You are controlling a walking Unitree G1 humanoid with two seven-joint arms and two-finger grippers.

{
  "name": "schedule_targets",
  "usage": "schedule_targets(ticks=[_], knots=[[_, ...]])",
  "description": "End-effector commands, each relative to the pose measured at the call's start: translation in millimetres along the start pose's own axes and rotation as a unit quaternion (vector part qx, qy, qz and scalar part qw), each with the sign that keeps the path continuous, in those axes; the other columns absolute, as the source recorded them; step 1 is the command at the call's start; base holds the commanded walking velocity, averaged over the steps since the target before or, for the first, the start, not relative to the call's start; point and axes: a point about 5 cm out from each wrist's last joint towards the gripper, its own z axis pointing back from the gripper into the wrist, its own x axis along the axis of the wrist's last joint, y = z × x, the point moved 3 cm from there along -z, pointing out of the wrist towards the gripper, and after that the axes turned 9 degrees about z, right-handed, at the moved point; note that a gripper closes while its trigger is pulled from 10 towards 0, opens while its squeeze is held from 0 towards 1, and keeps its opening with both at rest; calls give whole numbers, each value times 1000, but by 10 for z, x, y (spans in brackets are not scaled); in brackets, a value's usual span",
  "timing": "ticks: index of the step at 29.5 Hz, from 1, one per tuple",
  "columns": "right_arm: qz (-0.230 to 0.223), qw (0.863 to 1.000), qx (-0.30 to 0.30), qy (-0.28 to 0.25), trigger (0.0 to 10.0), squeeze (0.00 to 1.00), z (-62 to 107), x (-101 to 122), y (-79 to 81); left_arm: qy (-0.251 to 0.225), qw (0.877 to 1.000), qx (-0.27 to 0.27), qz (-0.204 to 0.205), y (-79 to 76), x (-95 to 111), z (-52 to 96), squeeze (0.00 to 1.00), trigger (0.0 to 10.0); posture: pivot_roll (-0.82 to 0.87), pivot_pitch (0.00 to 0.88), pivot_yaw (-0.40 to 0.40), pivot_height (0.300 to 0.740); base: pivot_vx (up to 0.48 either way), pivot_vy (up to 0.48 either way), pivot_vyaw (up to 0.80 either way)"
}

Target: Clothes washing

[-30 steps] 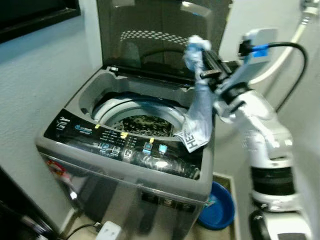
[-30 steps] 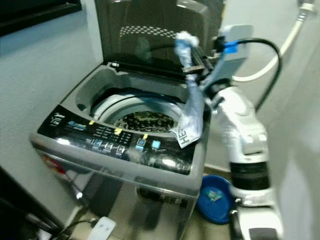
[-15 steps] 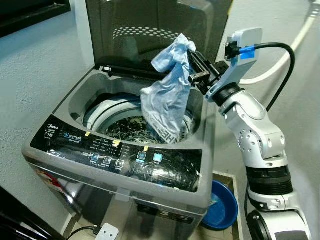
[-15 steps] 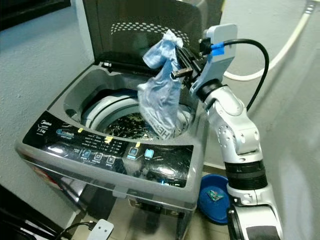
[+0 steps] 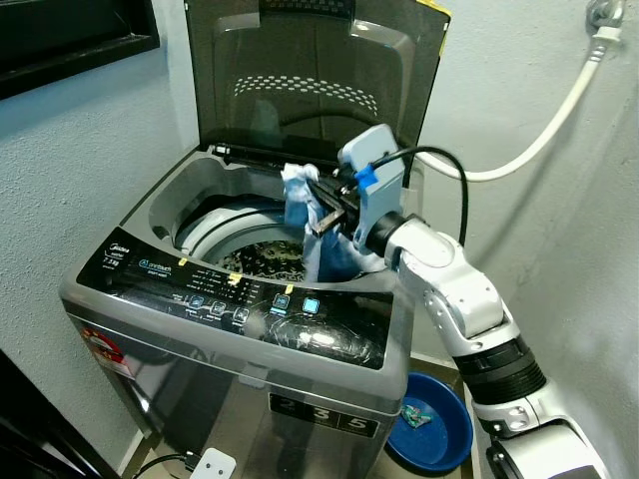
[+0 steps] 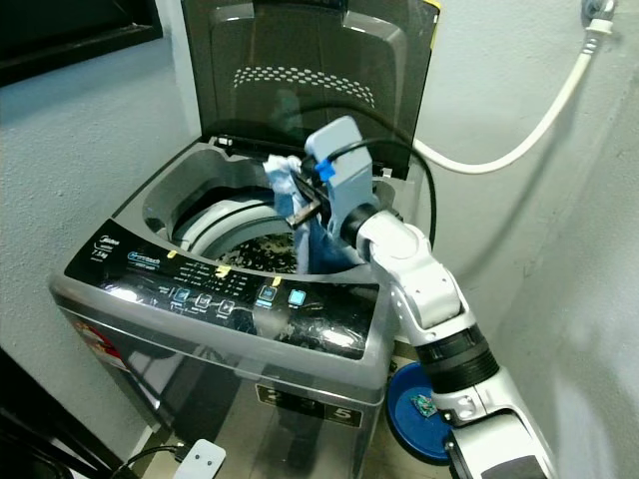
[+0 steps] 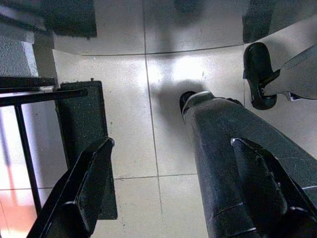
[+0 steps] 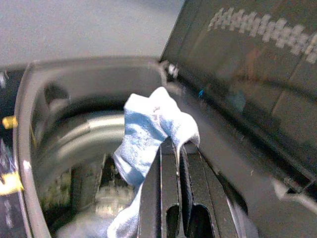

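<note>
Left claw (image 7: 168, 198) idle, fingers spread, floor below it. Right claw (image 5: 321, 203) pinching blue cloth (image 5: 300, 195) — drum opening (image 5: 262, 254) directly beneath. I judge loading step; next I lower, release into washer (image 5: 150, 205).

Silver jointed right arm (image 5: 454, 299), black cable, blue connector

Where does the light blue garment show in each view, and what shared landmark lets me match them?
Left eye view: light blue garment hangs from the right gripper over the drum opening.
Right eye view: same, centre.
Right wrist view: pinched between the fingers.
Left wrist view: floor tiles, no garment.
Landmark: washing machine's raised lid.
</note>
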Motion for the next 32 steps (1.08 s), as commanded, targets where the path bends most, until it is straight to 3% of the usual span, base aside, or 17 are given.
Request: schedule_targets(ticks=[1, 13, 14, 19, 27, 28, 29, 30, 32], knots=[[2, 1000, 11, 16, 10000, 0, -8, -68, 49, 40, 999, -5, 1, -46, -216, 21, 0, 10000, 65, 27, -62, 740, 0, 0, 0], [23, 997, 18, 75, 10000, 0, 15, -296, 113, 37, 999, -6, 1, -48, -194, 18, 0, 10000, 57, 29, -53, 740, 0, 0, 0], [17, 996, 28, 82, 10000, 1000, 18, -328, 156, 35, 999, -6, 1, -41, -182, 16, 0, 10000, 57, 29, -51, 740, 0, 0, 0], [-18, 997, 36, 72, 10000, 1000, 14, -308, 207, 36, 999, -3, 3, -17, -178, 18, 0, 10000, 58, 30, -49, 740, 0, 0, 0], [-73, 997, 23, 25, 10000, 1000, 20, -163, 131, 41, 999, 3, 7, 0, -196, 21, 0, 10000, 58, 29, -48, 740, 0, 0, 0], [-107, 994, 9, -15, 10000, 400, 30, -42, 53, 41, 999, 3, 7, -9, -193, 19, 0, 10000, 58, 28, -45, 740, 0, 0, 0], [-107, 994, 9, -15, 10000, 400, 30, -42, 53, 41, 999, 3, 7, -9, -193, 19, 0, 10000, 58, 28, -45, 740, 0, 0, 0], [-122, 992, 2, -30, 10000, 0, 36, 1, 19, 42, 999, 3, 7, -14, -192, 18, 0, 10000, 58, 26, -43, 740, 0, 0, 0], [-144, 988, -9, -56, 10000, 0, 55, 66, -45, 42, 999, 3, 3, -19, -188, 16, 0, 10000, 57, 27, -41, 740, -247, 0, 0]])
